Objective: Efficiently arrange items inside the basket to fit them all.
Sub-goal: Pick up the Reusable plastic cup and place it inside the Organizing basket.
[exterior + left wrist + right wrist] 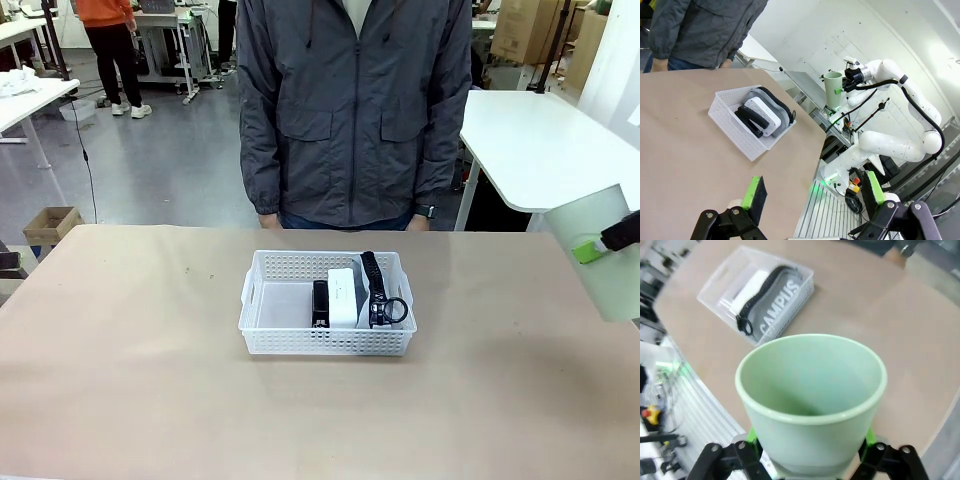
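Right pincer (807, 452) grips cup (810, 400), seemingly above table (150, 400).

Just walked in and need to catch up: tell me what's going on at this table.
The robot is packing a white basket in the middle of the table. A black stapler, a white boxy device and a grey zip pouch standing on edge already sit inside it, towards one end. The right hand is shut on a pale green cup, held in the air off to the table's right side, away from the basket. The left hand is open and holds nothing. A person stands at the far side, not touching anything.
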Tool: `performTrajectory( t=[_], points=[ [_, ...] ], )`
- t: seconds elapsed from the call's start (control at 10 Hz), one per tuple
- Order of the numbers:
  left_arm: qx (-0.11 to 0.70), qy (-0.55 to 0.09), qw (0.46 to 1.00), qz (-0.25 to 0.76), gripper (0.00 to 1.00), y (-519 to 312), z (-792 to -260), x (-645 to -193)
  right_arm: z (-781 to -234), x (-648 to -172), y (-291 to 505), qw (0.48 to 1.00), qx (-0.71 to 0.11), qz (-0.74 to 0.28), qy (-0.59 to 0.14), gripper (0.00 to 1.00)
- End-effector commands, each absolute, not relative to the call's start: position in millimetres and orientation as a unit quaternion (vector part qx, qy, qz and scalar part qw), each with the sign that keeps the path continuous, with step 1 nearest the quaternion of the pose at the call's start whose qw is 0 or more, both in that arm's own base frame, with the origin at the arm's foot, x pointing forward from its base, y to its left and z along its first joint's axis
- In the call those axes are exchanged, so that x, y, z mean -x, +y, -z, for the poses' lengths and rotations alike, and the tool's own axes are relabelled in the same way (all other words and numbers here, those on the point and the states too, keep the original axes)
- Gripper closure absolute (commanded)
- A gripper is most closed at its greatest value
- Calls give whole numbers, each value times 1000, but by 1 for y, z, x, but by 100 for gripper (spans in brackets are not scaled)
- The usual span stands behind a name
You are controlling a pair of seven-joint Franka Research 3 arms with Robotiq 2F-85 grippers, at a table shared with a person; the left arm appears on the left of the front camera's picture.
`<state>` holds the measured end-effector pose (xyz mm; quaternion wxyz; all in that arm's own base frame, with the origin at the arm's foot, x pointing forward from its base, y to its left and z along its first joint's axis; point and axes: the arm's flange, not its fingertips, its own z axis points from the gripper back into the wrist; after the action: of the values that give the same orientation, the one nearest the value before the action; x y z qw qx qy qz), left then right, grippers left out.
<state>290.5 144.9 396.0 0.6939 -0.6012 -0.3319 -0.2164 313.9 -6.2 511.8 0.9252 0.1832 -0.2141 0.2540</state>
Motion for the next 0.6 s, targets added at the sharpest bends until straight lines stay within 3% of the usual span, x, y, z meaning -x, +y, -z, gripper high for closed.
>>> performTrajectory(
  t=[0.0, 0.5],
  points=[
    [604, -338, 691, 207, 0, 140, -400, -290, -553, -339, 56, 944, -157, -211, -199, 13],
    [604, -338, 691, 207, 0, 140, -400, -290, -576, -416, 236, 984, -135, -43, -106, 13]
  ],
)
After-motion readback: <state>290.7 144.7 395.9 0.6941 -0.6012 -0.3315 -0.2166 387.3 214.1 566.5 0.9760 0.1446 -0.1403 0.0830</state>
